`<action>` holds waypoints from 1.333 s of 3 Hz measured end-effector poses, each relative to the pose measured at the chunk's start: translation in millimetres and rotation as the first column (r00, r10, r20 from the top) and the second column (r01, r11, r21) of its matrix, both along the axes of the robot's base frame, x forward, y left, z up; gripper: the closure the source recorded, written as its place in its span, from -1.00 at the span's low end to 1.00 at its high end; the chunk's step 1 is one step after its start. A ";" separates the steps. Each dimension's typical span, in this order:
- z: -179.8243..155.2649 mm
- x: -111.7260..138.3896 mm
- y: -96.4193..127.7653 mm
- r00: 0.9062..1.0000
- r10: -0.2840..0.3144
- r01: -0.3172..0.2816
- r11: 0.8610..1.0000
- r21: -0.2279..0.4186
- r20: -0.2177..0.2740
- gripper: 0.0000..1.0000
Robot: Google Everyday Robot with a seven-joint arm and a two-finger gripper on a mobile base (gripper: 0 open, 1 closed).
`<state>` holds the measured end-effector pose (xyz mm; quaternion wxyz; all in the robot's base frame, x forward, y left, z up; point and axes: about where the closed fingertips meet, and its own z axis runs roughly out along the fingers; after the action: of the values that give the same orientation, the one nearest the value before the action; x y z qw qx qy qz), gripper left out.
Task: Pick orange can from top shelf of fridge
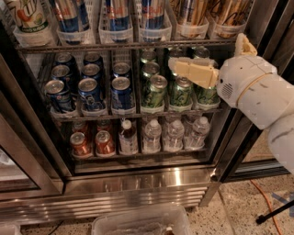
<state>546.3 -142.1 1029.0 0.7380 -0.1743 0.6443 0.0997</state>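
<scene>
The fridge (pixel 138 186) stands open before me. Its top shelf (pixel 115 46) carries a row of clear-white bins. Copper-orange cans (pixel 192 10) stand in the two rightmost bins, cut off by the frame's top edge. Blue tall cans fill the next three bins to their left. My gripper (pixel 206 53) is at the right, in front of the green cans on the middle shelf, just below the top shelf and below the orange cans. One cream finger (pixel 190 71) points left and the other (pixel 244 43) points up. The gripper is open and empty.
Blue cans (pixel 89 89) and green cans (pixel 154 89) fill the middle shelf. Short red cans (pixel 92 142) and water bottles (pixel 172 133) stand on the lower shelf. The black door frame (pixel 236 151) is at the right. A clear tub (pixel 138 222) and an orange cable (pixel 262 197) lie on the floor.
</scene>
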 end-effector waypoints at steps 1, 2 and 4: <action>-3.1 -2.4 -8.7 1.000 -0.017 0.017 0.999 0.044 0.000 -1.00; 0.5 -2.0 -7.9 1.000 -0.020 0.020 0.999 0.037 0.004 -1.00; 22.7 16.2 -3.2 0.999 -0.021 0.022 1.000 0.010 -0.032 -1.00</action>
<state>562.5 -145.3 1051.7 0.7295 -0.1619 0.6573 0.0980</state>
